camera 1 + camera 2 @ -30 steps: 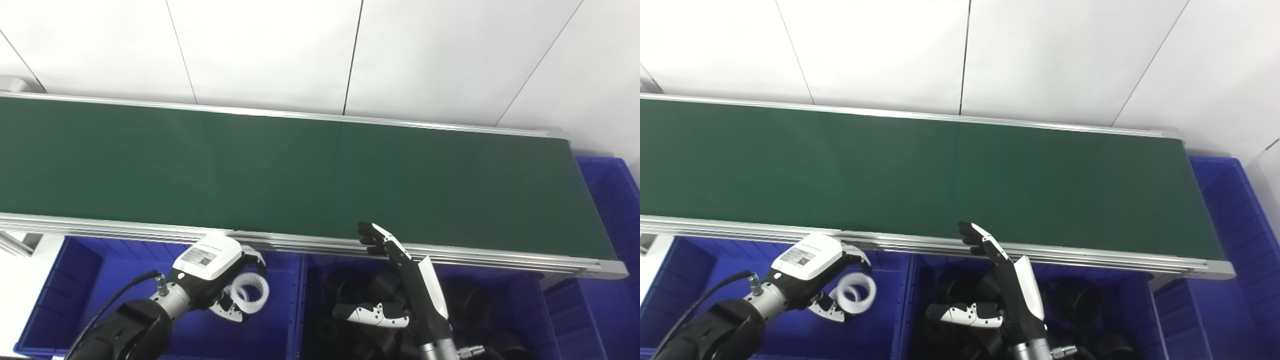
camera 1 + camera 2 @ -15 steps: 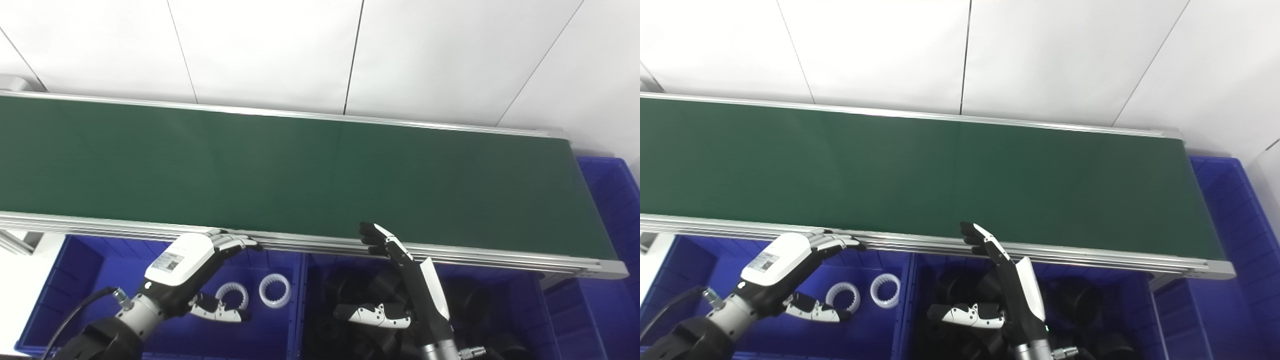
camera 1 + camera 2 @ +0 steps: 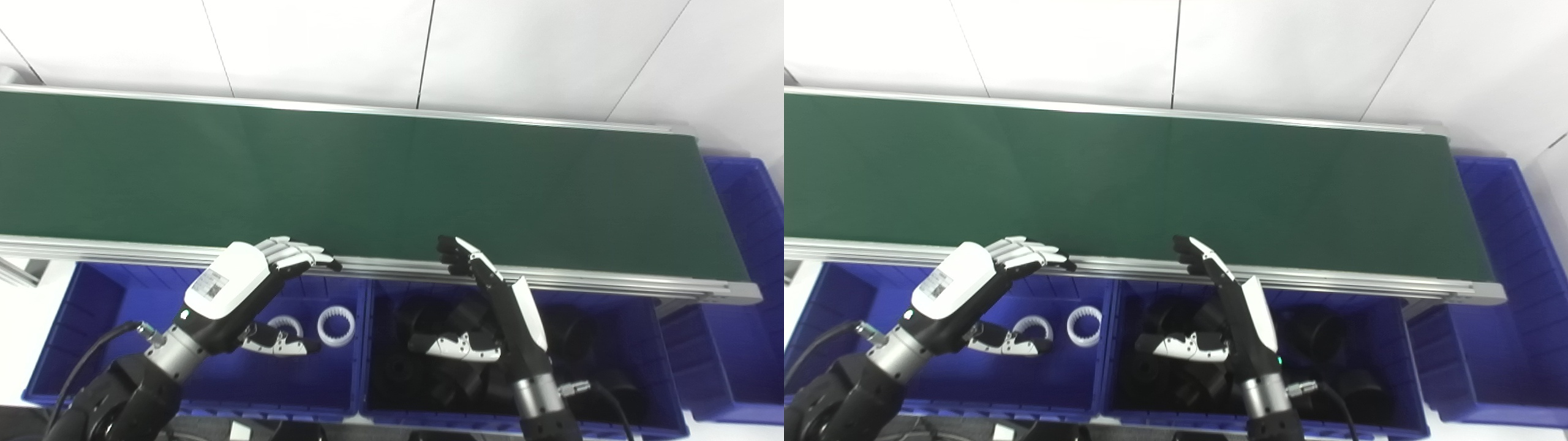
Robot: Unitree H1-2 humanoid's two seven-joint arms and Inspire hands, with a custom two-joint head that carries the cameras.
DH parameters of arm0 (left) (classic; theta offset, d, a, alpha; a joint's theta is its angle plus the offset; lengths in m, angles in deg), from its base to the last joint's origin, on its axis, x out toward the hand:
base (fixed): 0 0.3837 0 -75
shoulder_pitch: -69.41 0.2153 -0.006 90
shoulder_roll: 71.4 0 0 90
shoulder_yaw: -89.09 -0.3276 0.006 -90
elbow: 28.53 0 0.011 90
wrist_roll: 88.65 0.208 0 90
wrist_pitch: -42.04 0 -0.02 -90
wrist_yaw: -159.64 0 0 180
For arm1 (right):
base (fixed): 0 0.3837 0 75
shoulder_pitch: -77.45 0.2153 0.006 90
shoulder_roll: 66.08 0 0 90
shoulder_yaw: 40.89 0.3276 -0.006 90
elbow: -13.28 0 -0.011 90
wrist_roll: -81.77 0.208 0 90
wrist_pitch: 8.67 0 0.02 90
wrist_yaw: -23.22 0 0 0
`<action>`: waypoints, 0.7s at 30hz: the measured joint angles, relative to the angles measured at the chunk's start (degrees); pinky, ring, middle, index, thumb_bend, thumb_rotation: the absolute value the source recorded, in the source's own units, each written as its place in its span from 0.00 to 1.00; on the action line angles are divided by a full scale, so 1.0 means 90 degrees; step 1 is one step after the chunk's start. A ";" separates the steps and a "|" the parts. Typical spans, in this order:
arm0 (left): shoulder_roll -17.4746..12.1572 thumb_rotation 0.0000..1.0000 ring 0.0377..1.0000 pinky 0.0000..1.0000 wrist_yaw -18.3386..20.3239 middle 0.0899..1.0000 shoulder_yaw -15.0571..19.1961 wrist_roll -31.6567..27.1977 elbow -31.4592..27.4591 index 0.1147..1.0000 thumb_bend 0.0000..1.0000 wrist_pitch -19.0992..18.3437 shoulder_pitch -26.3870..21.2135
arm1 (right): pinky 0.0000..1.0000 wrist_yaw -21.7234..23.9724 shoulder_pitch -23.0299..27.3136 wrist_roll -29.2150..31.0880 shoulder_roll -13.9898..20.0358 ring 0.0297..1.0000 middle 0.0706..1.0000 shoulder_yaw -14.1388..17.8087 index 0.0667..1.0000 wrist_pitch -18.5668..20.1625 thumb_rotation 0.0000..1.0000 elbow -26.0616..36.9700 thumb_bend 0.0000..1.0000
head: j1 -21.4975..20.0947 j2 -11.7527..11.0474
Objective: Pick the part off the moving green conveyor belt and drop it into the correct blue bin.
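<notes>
The green conveyor belt (image 3: 392, 177) runs across the view with no part on it. My left hand (image 3: 245, 288) hovers open over the left blue bin (image 3: 92, 318), fingers stretched toward the belt's near rail. Two white toothed rings lie on that bin's floor: one (image 3: 336, 326) in plain sight, the other (image 3: 283, 323) partly hidden behind my thumb. My right hand (image 3: 490, 306) is open and empty above the middle blue bin (image 3: 649, 367), fingertips at the rail.
The middle bin holds several black parts (image 3: 429, 361). A third blue bin (image 3: 747, 245) stands at the belt's right end. The aluminium rail (image 3: 612, 285) runs between the bins and the belt. A white wall lies behind.
My left hand opened and let go of the white ring, which now lies in the left bin beside another. The hand then rose toward the rail. The camera tilted down a little.
</notes>
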 measured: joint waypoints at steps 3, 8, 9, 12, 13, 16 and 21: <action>0.0109 0.14 0.76 0.81 -0.0143 0.76 0.0016 -0.0010 0.0023 0.71 0.71 0.0088 0.0004 | 0.74 0.0024 0.0001 0.0030 0.0032 0.79 0.82 0.0023 0.83 0.0001 0.38 0.0020 0.92 | 0.0019 0.0000; 0.0237 0.14 0.76 0.79 -0.0258 0.76 0.0077 -0.0220 0.0085 0.71 0.71 0.0220 0.0022 | 0.74 0.0107 0.0004 0.0028 0.0043 0.79 0.81 0.0048 0.83 0.0009 0.39 0.0060 0.93 | 0.0156 0.0098; 0.0273 0.15 0.77 0.79 -0.0270 0.77 0.0115 -0.0310 0.0087 0.72 0.70 0.0225 0.0031 | 0.74 0.0112 0.0004 0.0028 0.0043 0.79 0.81 0.0060 0.83 0.0013 0.38 0.0073 0.92 | 0.0156 0.0098; 0.0424 0.16 0.78 0.79 -0.0282 0.78 0.0179 -0.0418 0.0087 0.73 0.69 0.0226 0.0052 | 0.73 0.0116 0.0010 0.0028 0.0044 0.78 0.81 0.0106 0.83 0.0025 0.37 0.0093 0.92 | 0.0273 0.0224; 0.0455 0.15 0.78 0.79 -0.0282 0.78 0.0179 -0.0423 0.0086 0.73 0.69 0.0226 0.0058 | 0.74 0.0121 0.0017 0.0029 0.0044 0.78 0.81 0.0118 0.83 0.0032 0.37 0.0098 0.92 | 0.0312 0.0263; 0.0496 0.15 0.77 0.79 -0.0282 0.78 0.0196 -0.0420 0.0087 0.72 0.69 0.0228 0.0063 | 0.74 0.0130 0.0035 0.0039 0.0044 0.78 0.81 0.0145 0.83 0.0066 0.37 0.0144 0.93 | 0.0332 0.0273; 0.0587 0.12 0.77 0.78 -0.0282 0.77 0.0222 -0.0447 0.0088 0.71 0.71 0.0231 0.0061 | 0.72 0.0136 0.0058 0.0038 0.0063 0.77 0.81 0.0179 0.83 0.0089 0.39 0.0225 0.93 | 0.0313 0.0283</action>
